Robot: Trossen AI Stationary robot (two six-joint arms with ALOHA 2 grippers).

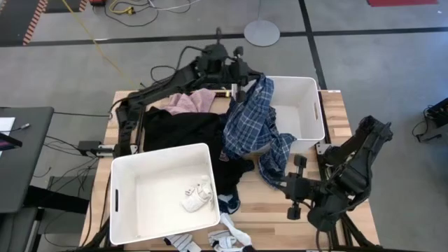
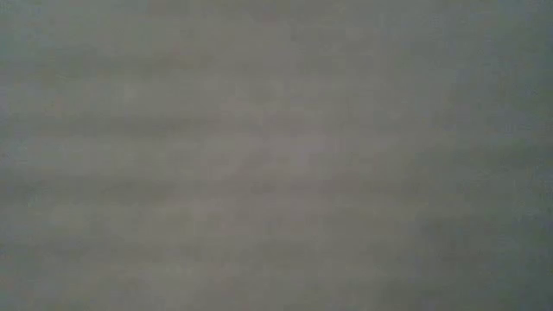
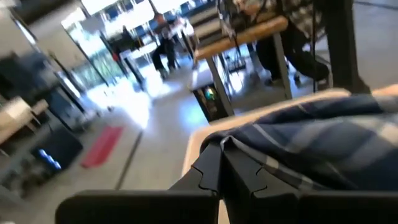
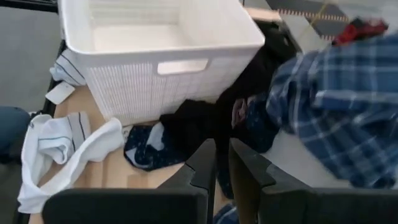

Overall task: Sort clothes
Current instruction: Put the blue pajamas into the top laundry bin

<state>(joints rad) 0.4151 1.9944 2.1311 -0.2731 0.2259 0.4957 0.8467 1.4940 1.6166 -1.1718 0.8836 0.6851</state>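
Left gripper (image 1: 241,78) is hanging over the far edge of the table, at about 12 o'clock in the overhead view, its fingers pinched together on the plaid shirt (image 1: 255,126). From there the shirt is draping toward 5 o'clock, partly over the rim of the far bin (image 1: 316,105) and partly onto the black garment (image 1: 185,129). Right gripper (image 4: 222,163) is moving high up at about 4 o'clock near the shirt's trailing end, its fingers standing only slightly apart and holding nothing.

Judging the risks: the shirt's hanging tail is lying across the bin rim and other clothes, so lifting could be dragging the pink garment (image 1: 192,103) or snagging the bin. A thin pinch of cloth may also be slipping free. Socks (image 1: 197,194) are already lying in the near bin (image 1: 129,175).
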